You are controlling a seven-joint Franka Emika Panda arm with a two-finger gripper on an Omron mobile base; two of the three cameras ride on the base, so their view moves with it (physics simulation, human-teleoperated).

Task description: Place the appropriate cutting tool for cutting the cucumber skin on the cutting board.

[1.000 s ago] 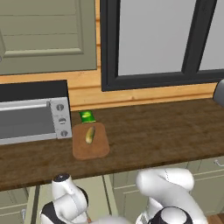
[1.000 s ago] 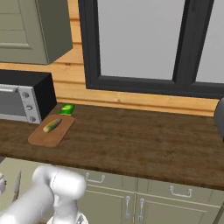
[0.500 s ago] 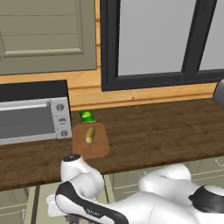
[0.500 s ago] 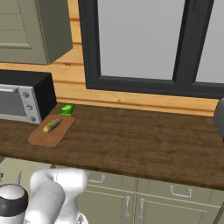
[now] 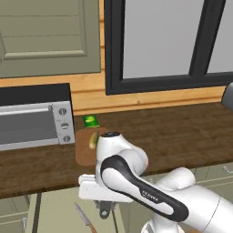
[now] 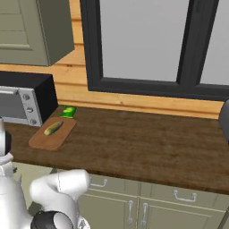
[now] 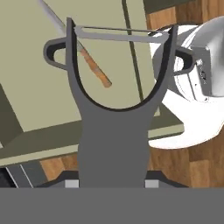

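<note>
Gripper [image 5: 105,210] hangs below the counter edge on a folded arm, clamped on the peeler [image 7: 114,109], forked head outward. Cutting board [image 6: 53,133] lies on the counter beside the toaster oven [image 5: 34,116], cucumber [image 6: 53,128] on it.

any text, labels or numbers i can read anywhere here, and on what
Arm: small light lettering on its dark band, too small and blurred to read.
Green packet: no lettering can be made out.
Toaster oven: three plain knobs, no readable marks.
Peeler, knife and cutting board: none.
</note>
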